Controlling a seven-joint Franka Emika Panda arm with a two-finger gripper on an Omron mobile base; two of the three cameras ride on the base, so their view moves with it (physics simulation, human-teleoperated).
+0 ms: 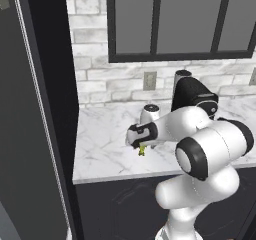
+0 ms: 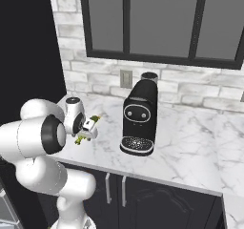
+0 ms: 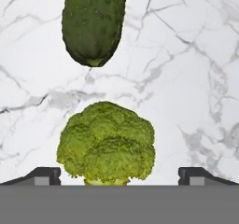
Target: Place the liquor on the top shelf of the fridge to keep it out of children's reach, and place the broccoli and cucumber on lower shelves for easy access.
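In the hand view the bumpy yellow-green broccoli (image 3: 106,141) sits on the white marble counter, directly below my gripper (image 3: 119,175). The gripper is open, one dark fingertip (image 3: 44,174) on each side of the floret and not touching it. Just beyond lies the bumpy dark green cucumber (image 3: 93,22), apart from the broccoli. From the base views the gripper (image 1: 140,144) (image 2: 86,131) hangs low over the counter with a bit of broccoli (image 1: 142,151) (image 2: 79,139) peeking out under it. The fridge's (image 1: 30,134) dark door stands at the left. The liquor and the top shelf are out of view.
A black coffee machine (image 1: 192,96) (image 2: 139,118) stands on the counter (image 1: 100,149) (image 2: 190,142) right of the gripper, against the white brick wall. A wall outlet (image 1: 149,80) (image 2: 126,78) and a dark window are behind. Dark cabinets run below the counter edge.
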